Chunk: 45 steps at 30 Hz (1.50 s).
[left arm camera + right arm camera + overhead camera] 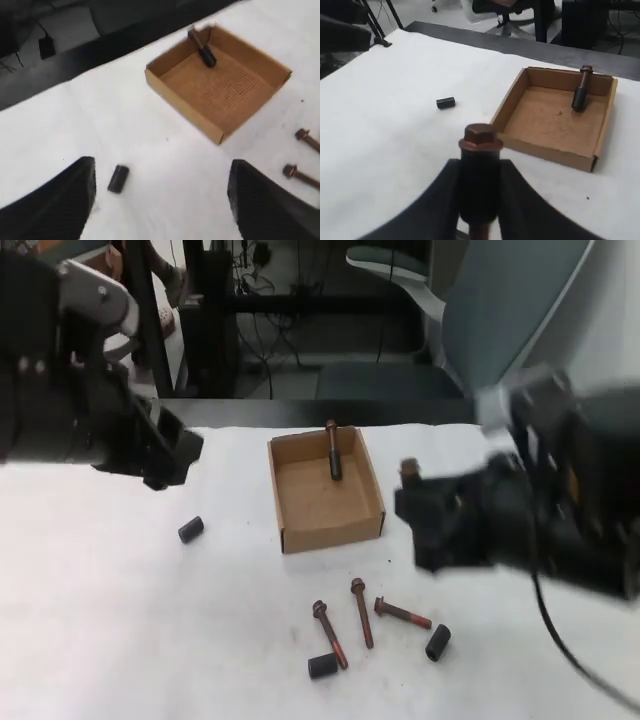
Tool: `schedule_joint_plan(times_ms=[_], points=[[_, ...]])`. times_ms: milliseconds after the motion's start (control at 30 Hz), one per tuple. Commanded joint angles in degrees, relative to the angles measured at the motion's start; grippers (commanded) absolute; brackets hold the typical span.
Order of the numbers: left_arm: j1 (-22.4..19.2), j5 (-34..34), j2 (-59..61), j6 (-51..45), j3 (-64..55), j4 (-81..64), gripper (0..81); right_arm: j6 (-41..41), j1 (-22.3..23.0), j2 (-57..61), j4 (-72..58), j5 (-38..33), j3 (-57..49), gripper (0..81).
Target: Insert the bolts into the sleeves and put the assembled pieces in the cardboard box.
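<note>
My right gripper (480,172) is shut on a black sleeve with a copper-headed bolt (480,139) through it, held upright above the white bench. In the high view that gripper (425,515) hangs just right of the cardboard box (330,533). Another assembled piece (333,452) leans on the box's far wall. My left gripper (160,205) is open above the bench with nothing in it, and a loose sleeve (118,178) lies between its fingers' line and the box (180,107). Three loose bolts (361,612) and two sleeves (322,665) lie in front of the box.
The white bench ends at a dark strip behind the box. Chairs and cables stand beyond it. The lone sleeve (191,530) lies left of the box with bare bench around it.
</note>
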Motion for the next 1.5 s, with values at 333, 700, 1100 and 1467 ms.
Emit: schedule_joint_plan(times_ms=[333, 700, 1100, 1467], points=[[-2.1, -13.5, 25.7, 21.3, -16.9, 16.3, 68.2, -7.0, -6.3, 32.4, 13.7, -1.7, -32.4, 0.6], [-2.1, -17.9, 39.2, 25.9, -24.2, 15.2, 58.0, -7.4, -7.0, 51.2, 16.4, -0.8, -48.1, 0.6], [-2.6, -22.2, 46.4, 26.7, -29.5, 16.7, 42.7, -9.8, -7.0, 51.4, 24.1, 0.1, -49.4, 70.0], [-3.7, -12.6, 41.7, 15.0, -29.6, 24.8, 1.8, -10.2, -6.5, 41.4, 47.3, 0.0, -49.4, 61.7]])
